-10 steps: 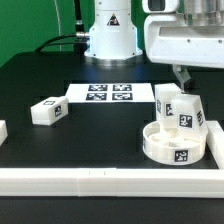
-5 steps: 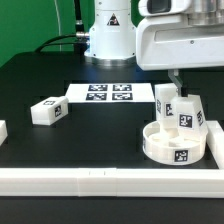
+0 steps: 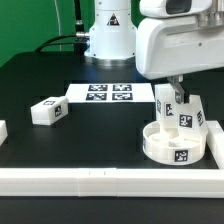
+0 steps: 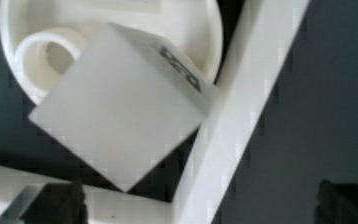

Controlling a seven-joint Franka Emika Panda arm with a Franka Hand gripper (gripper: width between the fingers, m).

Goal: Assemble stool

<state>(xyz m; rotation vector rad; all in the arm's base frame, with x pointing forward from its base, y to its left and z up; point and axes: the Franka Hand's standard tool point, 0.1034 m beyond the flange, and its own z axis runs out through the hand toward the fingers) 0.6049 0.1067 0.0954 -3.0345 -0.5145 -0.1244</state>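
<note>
The gripper (image 3: 178, 88) hangs wide and empty over 2 legs (image 3: 188, 114) standing in the seat (image 3: 172, 150), at 4 o'clock on the table (image 3: 100, 135). Dropping off-centre, a finger could clip a leg and tip it out.

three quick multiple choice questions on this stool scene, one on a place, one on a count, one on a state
1. Where does the loose leg lie?
A. on the table, to the exterior view's left of the marker board
B. on the marker board
C. against the robot's base

2. How many tags does the marker board carry?
A. two
B. four
C. six

3. How does the pincer stand?
A. shut
B. open
C. shut on a leg

Answers:
1 A: the leg lies on the black table, apart from the board.
2 B: the tags sit in two rows of two.
3 B: the wrist view shows its fingers wide apart, above the seat.
</note>
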